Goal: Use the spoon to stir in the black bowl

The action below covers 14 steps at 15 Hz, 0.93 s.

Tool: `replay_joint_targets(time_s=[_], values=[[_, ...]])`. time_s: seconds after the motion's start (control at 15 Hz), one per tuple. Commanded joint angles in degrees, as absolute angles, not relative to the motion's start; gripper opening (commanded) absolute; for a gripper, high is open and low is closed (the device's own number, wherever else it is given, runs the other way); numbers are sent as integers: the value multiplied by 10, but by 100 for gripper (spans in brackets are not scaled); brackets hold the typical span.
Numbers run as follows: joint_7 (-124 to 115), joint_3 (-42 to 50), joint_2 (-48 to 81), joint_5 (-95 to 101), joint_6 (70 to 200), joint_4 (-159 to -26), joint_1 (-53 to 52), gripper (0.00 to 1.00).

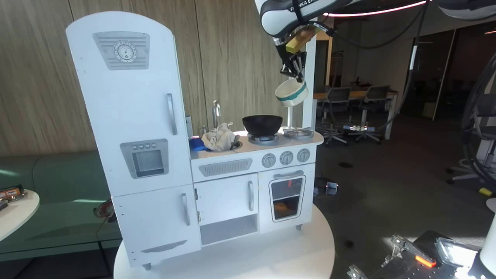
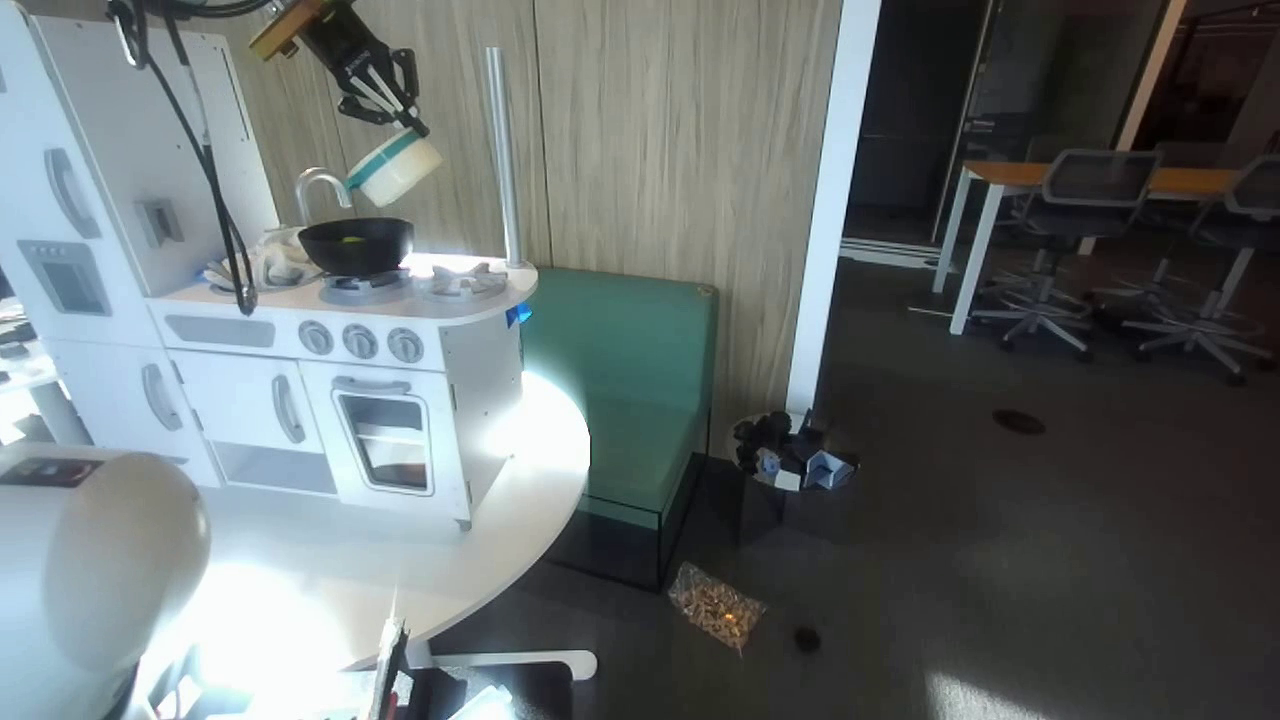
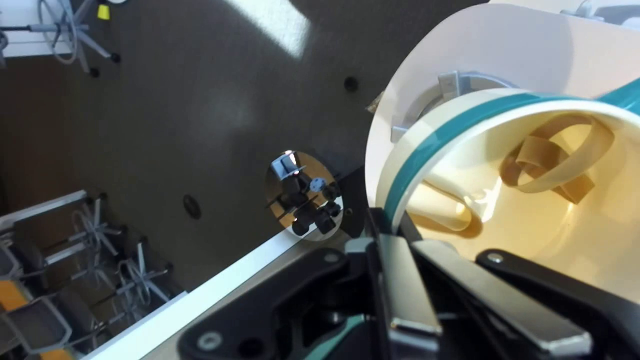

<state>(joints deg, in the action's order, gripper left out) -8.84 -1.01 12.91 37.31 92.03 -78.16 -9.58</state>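
Claw [image 3: 393, 225]: we see it gripping the rim of a white bowl [image 2: 405, 175].
White bowl: teal-banded, tilted, just below the claw.
Curled tan strips [image 3: 547, 152]: inside the white bowl, near a pale tube [image 3: 437, 207].
Black bowl [image 1: 262, 126]: lower than the claw and off to its side, on a burner [image 1: 267, 140] of the counter [image 3: 520, 45]; we spot something yellow-green [image 2: 352, 239] inside.
Cloth [image 1: 220, 137]: farther from the claw, beyond the black bowl, near the faucet [image 1: 214, 118].
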Motion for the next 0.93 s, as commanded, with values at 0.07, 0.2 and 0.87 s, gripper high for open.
replay_joint_targets(time_s=[0.07, 0.2, 0.87], values=[[-87, -34, 138, 492, 967, -766, -127, 2], [-92, -34, 135, 529, 1013, -788, -135, 2], [-199, -45, 112, 718, 1291, -943, -129, 5]])
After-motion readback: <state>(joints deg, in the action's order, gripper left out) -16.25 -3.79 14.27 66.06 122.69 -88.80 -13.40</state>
